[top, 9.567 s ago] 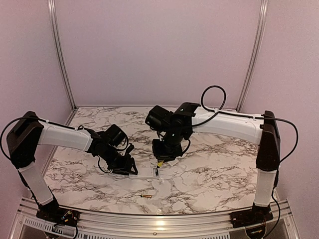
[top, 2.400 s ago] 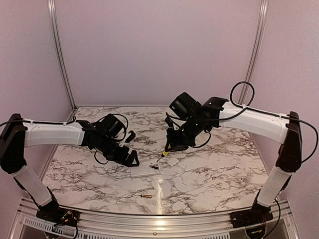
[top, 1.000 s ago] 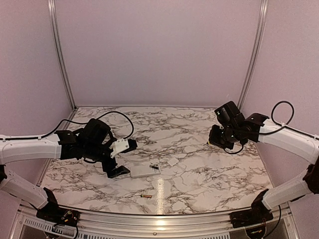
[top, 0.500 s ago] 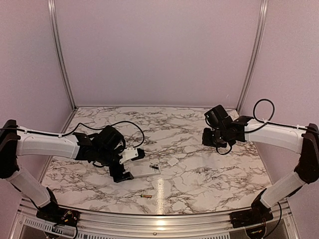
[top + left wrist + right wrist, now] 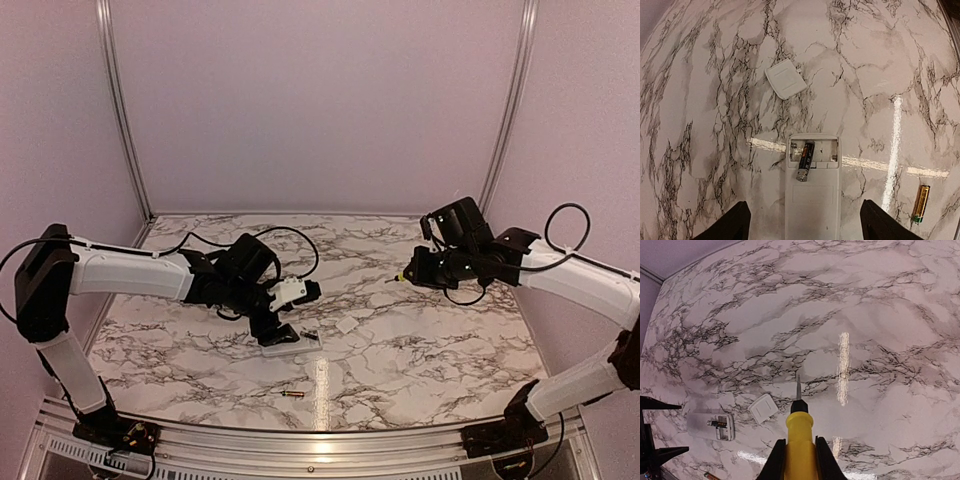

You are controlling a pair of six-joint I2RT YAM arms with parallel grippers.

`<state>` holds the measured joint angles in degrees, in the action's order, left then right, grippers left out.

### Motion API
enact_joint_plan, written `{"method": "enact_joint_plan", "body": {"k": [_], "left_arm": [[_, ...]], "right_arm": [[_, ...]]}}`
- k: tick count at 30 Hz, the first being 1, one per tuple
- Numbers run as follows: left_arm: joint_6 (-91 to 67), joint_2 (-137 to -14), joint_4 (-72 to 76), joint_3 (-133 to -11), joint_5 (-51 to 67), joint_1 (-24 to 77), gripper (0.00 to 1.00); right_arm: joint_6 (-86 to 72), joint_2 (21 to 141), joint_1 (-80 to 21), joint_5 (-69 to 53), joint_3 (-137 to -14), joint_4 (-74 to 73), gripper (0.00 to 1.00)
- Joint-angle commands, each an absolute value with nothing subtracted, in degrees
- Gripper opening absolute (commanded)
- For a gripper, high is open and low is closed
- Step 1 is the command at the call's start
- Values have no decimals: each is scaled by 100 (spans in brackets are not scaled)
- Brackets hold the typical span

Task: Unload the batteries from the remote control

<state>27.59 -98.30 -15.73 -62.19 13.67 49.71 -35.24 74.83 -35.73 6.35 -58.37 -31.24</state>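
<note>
The white remote control lies flat with its battery recess uncovered. A dark battery sits tilted in that recess, one end lifted over the edge. My left gripper hangs open above the remote's other end, with a finger clear of it on each side. A coppery-gold battery lies loose on the table nearer the front. My right gripper is shut on a yellow-handled screwdriver, held in the air well to the right of the remote.
The small white cover piece lies on the marble table just beyond the remote; the right wrist view also shows this cover. Metal frame posts and walls bound the table at back and sides.
My left gripper has swung right to hover over the remote, its fingers opening wider. The right arm holding the screwdriver has moved well over to the right side.
</note>
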Motion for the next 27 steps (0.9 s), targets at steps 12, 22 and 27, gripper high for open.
{"method": "enact_joint_plan", "body": {"k": [12, 22, 27], "left_arm": [[1852, -9135, -1099, -4968, 1384, 4975, 81], [1586, -9236, -667, -4728, 1459, 4966, 80], [2027, -9299, -773, -4802, 1408, 4961, 83]], "right_arm": [[-3436, 8187, -4947, -1569, -6334, -2735, 0], [-3376, 9015, -5142, -1516, -6803, -2743, 0], [-3363, 9289, -5142, -1388, -6981, -2832, 0]]}}
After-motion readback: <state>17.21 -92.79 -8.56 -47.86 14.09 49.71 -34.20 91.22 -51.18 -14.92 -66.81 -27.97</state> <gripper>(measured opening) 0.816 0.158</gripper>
